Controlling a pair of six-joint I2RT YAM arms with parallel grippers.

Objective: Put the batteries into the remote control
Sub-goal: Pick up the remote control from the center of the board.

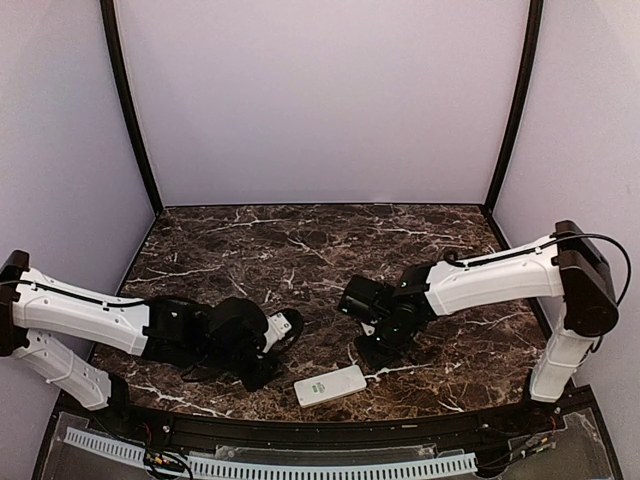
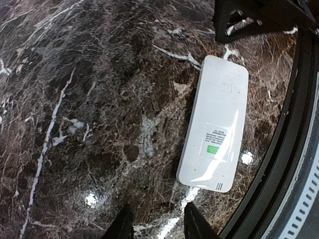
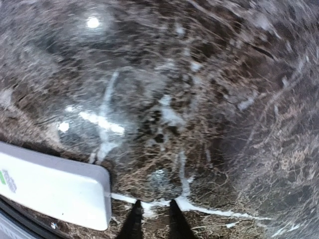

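Observation:
The remote control (image 1: 330, 385) lies flat near the table's front edge, its plain white back with the small green mark (image 2: 213, 149) facing up. My left gripper (image 2: 157, 224) hovers just short of the remote's vented end, open, with only marble between its fingers; in the top view the left gripper (image 1: 268, 372) sits left of the remote. My right gripper (image 3: 153, 206) stands open by a narrow gap, empty, beside the remote's other end (image 3: 55, 186); from above the right gripper (image 1: 378, 352) is up and right of it. The batteries are out of view.
The dark marble table (image 1: 300, 250) ends in a black straight rail (image 2: 279, 164) right beside the remote. The right arm's dark wrist (image 2: 259, 15) hangs beyond the remote's far end. White walls close in the back and both sides.

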